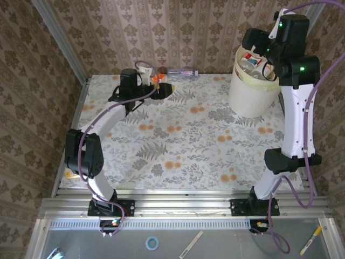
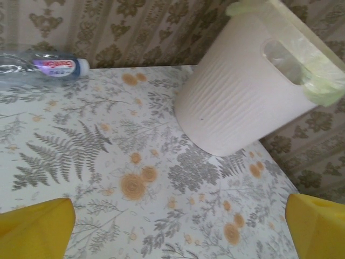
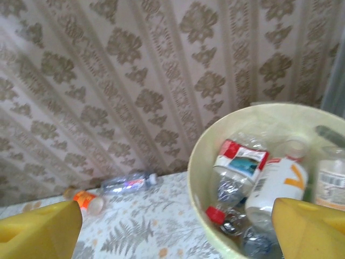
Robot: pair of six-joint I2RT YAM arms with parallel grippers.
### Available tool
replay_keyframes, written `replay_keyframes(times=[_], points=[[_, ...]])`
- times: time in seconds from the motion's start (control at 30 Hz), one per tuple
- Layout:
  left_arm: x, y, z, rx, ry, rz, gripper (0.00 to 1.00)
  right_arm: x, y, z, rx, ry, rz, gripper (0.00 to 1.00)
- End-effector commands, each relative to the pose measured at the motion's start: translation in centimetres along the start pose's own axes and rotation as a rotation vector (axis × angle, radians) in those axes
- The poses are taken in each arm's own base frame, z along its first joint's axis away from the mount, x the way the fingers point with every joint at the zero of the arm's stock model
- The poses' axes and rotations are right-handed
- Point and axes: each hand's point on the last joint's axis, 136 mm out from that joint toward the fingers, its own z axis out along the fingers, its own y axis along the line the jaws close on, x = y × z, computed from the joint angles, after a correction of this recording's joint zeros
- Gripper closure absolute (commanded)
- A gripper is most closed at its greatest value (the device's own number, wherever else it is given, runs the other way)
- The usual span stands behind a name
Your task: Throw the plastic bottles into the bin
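Bin [image 1: 252,93]: far right of bench [image 1: 178,148], several plastic bottles [image 3: 259,183] inside.
Clear bottle [image 1: 182,72], orange bottle [image 3: 86,200]: far edge.
Left claw [image 2: 175,231]: open, empty.
Right claw [image 3: 172,226]: open, empty, over bin.

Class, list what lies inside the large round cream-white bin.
The large round cream-white bin holds a crushed clear plastic bottle with red cap and a white-labelled plastic bottle, among others. Anything beneath them is covered.
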Motion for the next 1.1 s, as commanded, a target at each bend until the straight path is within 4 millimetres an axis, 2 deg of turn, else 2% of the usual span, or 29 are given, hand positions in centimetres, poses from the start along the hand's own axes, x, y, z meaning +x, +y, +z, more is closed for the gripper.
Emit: replay_keyframes(times=[0.0, 0.17, 0.33, 0.43, 0.57, 0.83, 1.0, 1.07], points=[[0.0, 3.3, 0.6, -0.120, 0.033, -0.032, 0.00, 2.2, 3.1, 0.5, -0.134, 0.093, 0.001, 0.07], [-0.1, 6.4, 2.1, -0.188, 0.061, -0.088, 0.00, 4.5, 7.1, 0.5, -0.252, 0.160, -0.062, 0.05], [-0.7, 9.4, 3.2, -0.226, 0.057, -0.124, 0.00, 7.8, 11.0, 1.0, -0.358, 0.255, -0.121, 0.05], [-0.9, 11.8, 3.9, -0.264, 0.062, -0.179, 0.00, 9.8, 12.8, 1.7, -0.397, 0.306, -0.148, 0.05], [-1.1, 14.8, 5.1, -0.326, 0.091, -0.218, 0.00, 11.8, 14.4, 2.8, -0.418, 0.354, -0.162, 0.04], [-1.6, 19.7, 6.9, -0.435, 0.102, -0.263, 0.00, 16.1, 16.8, 7.0, -0.459, 0.455, -0.133, 0.04], [-2.4, 21.6, 7.3, -0.464, 0.073, -0.282, 0.00, 17.9, 18.3, 10.0, -0.492, 0.482, -0.082, 0.04], [-2.5, 21.8, 7.5, -0.456, 0.062, -0.299, 0.00, 18.9, 18.8, 11.4, -0.505, 0.498, -0.065, 0.04]])
